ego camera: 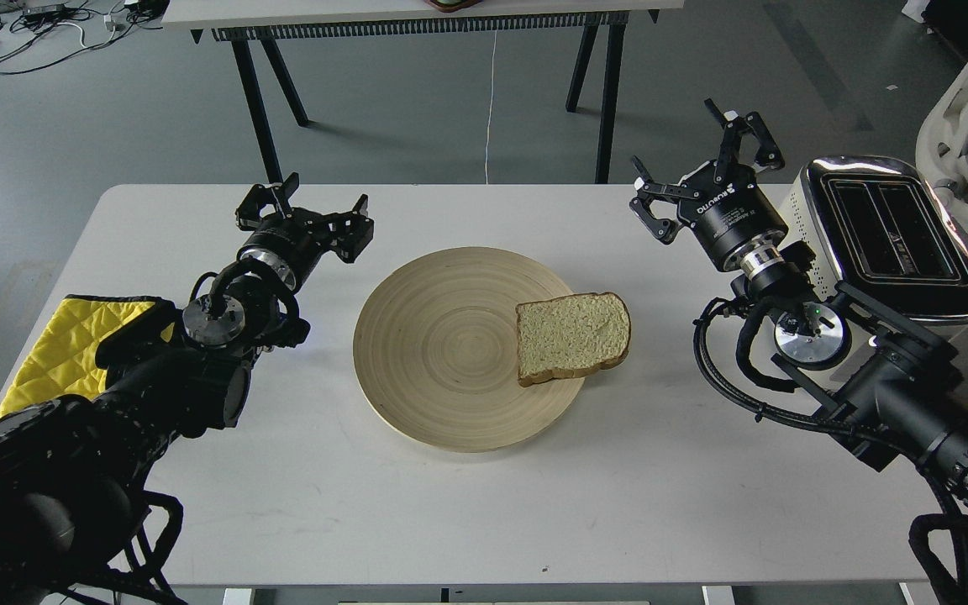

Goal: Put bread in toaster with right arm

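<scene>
A slice of tan bread [572, 338] with a brown crust lies flat on the right part of a round wooden plate [442, 349], overhanging its rim a little. The cream toaster [891, 231] with a chrome top and two empty slots stands at the table's right edge. My right gripper [707, 172] hovers open just left of the toaster, up and to the right of the bread, holding nothing. My left gripper [303, 214] is open too, left of the plate and empty.
A yellow quilted cloth [60, 349] lies at the table's left edge under my left arm. Behind the white table [484, 504] stands another table with black legs [257, 101]. A white chair [967, 101] is behind the toaster.
</scene>
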`<state>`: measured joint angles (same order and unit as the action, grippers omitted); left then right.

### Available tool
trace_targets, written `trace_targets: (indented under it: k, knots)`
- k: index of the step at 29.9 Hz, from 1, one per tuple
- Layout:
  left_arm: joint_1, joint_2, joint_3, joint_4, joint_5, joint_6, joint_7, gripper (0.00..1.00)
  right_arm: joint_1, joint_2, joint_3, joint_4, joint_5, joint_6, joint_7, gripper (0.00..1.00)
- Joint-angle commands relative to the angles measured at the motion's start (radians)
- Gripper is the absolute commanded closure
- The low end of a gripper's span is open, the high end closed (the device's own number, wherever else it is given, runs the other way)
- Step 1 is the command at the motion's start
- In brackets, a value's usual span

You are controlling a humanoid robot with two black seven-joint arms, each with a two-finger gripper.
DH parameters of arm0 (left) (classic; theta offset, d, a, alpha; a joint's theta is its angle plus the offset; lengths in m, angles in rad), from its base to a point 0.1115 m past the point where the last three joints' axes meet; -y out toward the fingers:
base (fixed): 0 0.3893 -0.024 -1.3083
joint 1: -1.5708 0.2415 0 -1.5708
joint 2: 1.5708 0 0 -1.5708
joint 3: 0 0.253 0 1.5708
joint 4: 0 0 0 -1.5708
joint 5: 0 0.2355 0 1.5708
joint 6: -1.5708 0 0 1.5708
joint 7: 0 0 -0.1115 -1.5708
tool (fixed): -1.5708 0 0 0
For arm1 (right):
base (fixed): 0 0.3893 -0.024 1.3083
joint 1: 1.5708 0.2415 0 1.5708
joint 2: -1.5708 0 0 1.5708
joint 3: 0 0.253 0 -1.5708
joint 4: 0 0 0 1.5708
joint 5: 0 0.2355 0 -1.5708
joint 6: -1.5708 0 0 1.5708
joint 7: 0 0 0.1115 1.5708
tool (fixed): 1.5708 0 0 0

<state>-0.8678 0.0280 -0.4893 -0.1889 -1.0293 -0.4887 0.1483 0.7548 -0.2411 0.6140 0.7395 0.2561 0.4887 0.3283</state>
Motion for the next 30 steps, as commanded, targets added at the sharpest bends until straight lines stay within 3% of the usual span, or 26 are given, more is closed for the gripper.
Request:
trace_targets:
  k: [1,22,30]
  knots:
    - [0.001,0.0,0.0,0.0,0.0,0.0,-0.001,0.0,0.001,0.0,0.0,0.0,0.002,0.0,0.0,0.0]
    - [0.001,0.0,0.0,0.0,0.0,0.0,-0.001,0.0,0.07,-0.014,-0.022,0.001,-0.014,0.0,-0.006,0.0]
    - [0.0,0.0,0.0,0.0,0.0,0.0,-0.001,0.0,0.196,-0.08,-0.141,0.032,-0.21,0.0,-0.04,0.0]
